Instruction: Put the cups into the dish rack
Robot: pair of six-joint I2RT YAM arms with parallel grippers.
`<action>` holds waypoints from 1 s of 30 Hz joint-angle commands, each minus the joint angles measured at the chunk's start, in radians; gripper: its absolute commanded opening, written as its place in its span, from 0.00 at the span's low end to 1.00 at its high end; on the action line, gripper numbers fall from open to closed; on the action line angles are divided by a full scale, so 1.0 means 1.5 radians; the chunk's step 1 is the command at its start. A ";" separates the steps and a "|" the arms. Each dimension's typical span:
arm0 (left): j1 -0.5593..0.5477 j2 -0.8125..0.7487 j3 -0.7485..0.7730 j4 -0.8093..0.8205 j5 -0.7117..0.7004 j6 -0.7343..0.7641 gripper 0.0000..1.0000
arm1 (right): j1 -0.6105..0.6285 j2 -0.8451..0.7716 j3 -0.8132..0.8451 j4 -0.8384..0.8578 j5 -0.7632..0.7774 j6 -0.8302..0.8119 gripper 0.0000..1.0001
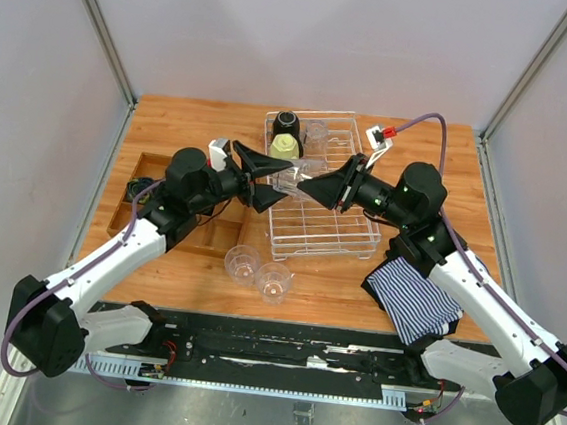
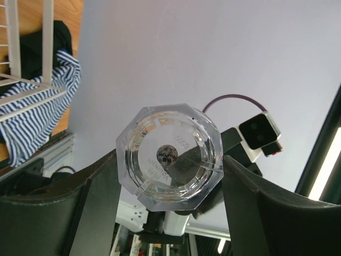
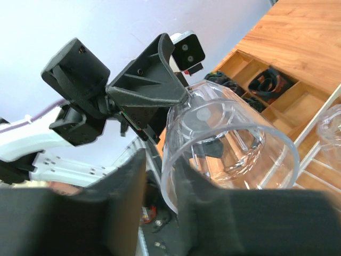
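Above the dish rack (image 1: 324, 234), my left gripper (image 2: 169, 178) clamps a clear tumbler (image 2: 169, 154) while my right gripper (image 3: 166, 188) opens around its rim. It looks like a handover; next, right lets go and left lowers it.

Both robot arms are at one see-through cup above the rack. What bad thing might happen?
1. The left pincer grips the clear tumbler, while the right pincer only straddles its thin rim. If the left lets go early, the tumbler might slip and fall onto the dish rack.
2. If both arms pull at once, the tumbler might twist loose.
3. A falling tumbler might hit the black mug already in the rack.
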 commanded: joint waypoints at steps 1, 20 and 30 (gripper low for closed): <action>0.001 0.016 0.040 -0.042 -0.007 0.088 0.17 | -0.021 -0.014 -0.007 -0.008 -0.009 -0.022 0.40; -0.050 0.161 0.294 -0.465 -0.286 0.620 0.10 | -0.207 -0.126 -0.004 -0.351 0.037 -0.241 0.98; -0.130 0.256 0.348 -0.505 -0.402 0.711 0.10 | -0.216 -0.130 -0.019 -0.353 0.022 -0.256 0.98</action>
